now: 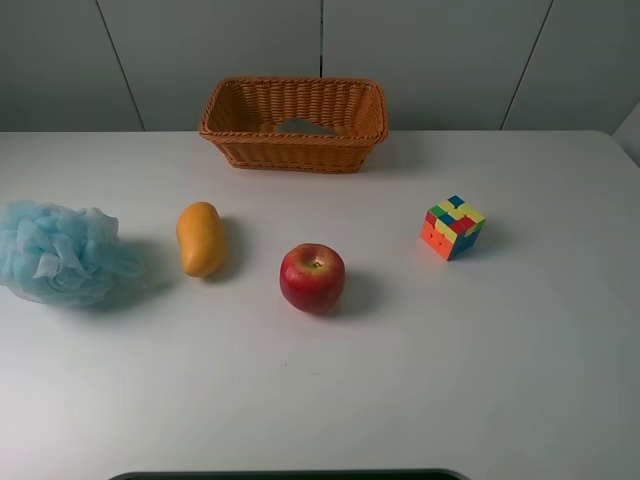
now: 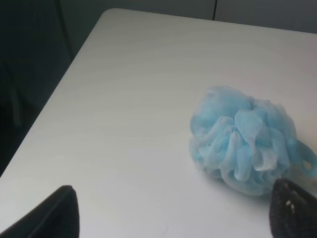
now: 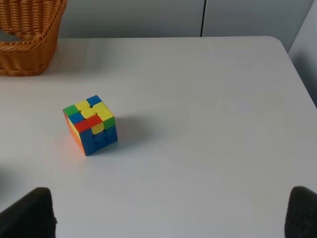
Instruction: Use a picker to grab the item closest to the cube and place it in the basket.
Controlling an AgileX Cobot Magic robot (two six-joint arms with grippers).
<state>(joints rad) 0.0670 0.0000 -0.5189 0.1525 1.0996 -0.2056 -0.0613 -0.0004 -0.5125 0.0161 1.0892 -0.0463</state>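
A multicoloured cube (image 1: 452, 227) sits on the white table at the right; it also shows in the right wrist view (image 3: 90, 125). A red apple (image 1: 312, 277) lies nearest it, to its left. A wicker basket (image 1: 290, 150) stands at the back centre, and its corner shows in the right wrist view (image 3: 27, 49). Neither arm appears in the exterior high view. My left gripper (image 2: 173, 218) is open and empty, close to a blue bath pouf (image 2: 242, 146). My right gripper (image 3: 166, 215) is open and empty, short of the cube.
A yellow mango (image 1: 200, 238) lies left of the apple. The blue bath pouf (image 1: 55, 250) sits on the table's left side. The table edge (image 2: 54, 89) drops off well to the left of the pouf. A grey panelled wall stands behind the basket.
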